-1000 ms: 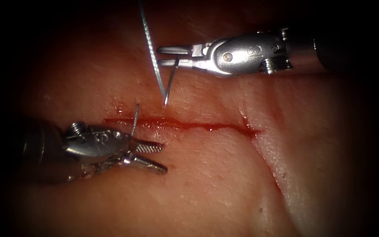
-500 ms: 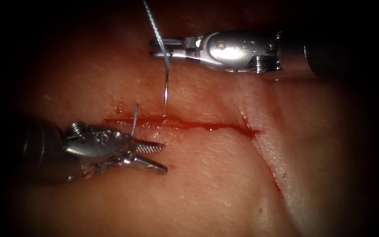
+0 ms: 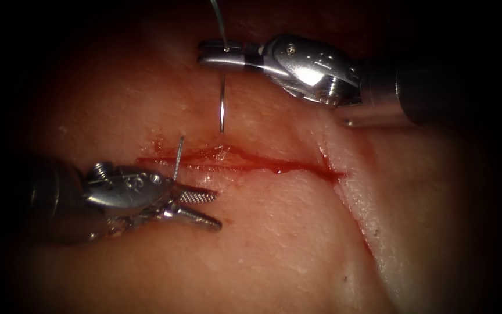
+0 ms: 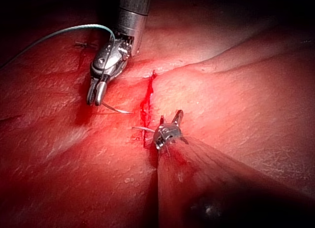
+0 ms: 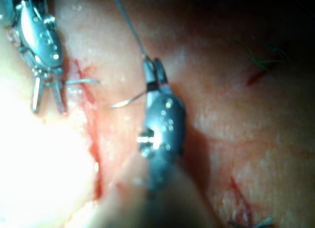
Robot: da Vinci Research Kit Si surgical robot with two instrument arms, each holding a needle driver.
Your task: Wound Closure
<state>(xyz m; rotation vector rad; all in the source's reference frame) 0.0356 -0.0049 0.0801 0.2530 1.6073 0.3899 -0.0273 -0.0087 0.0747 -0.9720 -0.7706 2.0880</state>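
My right tool [image 3: 203,54] reaches in from the right beyond the cut, its jaws shut on the curved needle [image 3: 222,104] close to the thread end. The needle hangs down with its tip in the tissue just beyond the cut's far edge. Thread [image 3: 219,23] rises from the jaws out of view. The same grip shows in the right wrist view [image 5: 153,66], needle [image 5: 127,101]. My left tool [image 3: 218,208] rests on the near side of the cut [image 3: 245,164], towards the left, open and holding nothing.
A short stiff thread end [image 3: 178,154] sticks up from the tissue by the left tool's wrist, at the cut's left part. Red fluid lines the cut. A second, slanting groove [image 3: 350,203] runs down the tissue on the right.
The right tool has lifted and rolled its wrist, turning the needle from a slant to hanging straight down. The thread has shifted right. The left tool has stayed still.
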